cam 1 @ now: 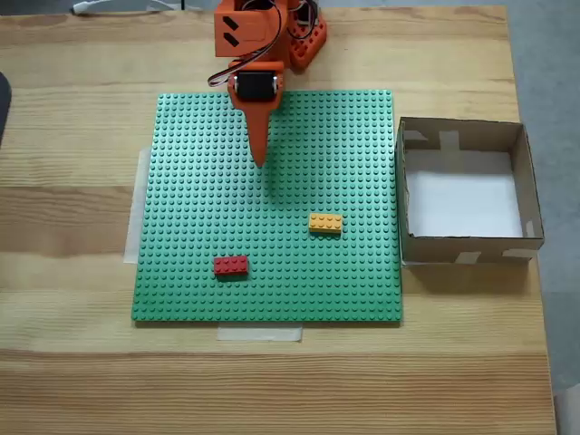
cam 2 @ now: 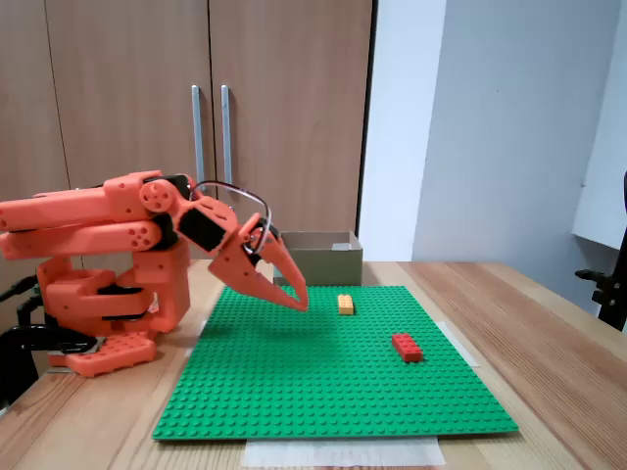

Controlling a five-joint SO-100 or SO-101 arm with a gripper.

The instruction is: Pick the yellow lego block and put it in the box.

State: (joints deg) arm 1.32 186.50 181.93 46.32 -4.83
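The yellow lego block (cam 1: 325, 223) (cam 2: 345, 304) lies flat on the green studded baseplate (cam 1: 190, 272) (cam 2: 294, 392), right of its middle in the top-down fixed view. The brown cardboard box (cam 1: 535, 217) (cam 2: 318, 262) stands open-topped just off the baseplate's right edge, showing a white bottom. My orange gripper (cam 1: 261, 159) (cam 2: 297, 302) hangs over the baseplate's upper middle, well short of the yellow block, its two fingers closed together with nothing between them.
A red brick (cam 1: 230, 265) (cam 2: 407, 347) lies on the baseplate toward its lower left in the top-down fixed view. The arm's orange base (cam 2: 108, 304) sits at the table's far edge. The wooden table (cam 1: 72, 362) extends around the baseplate.
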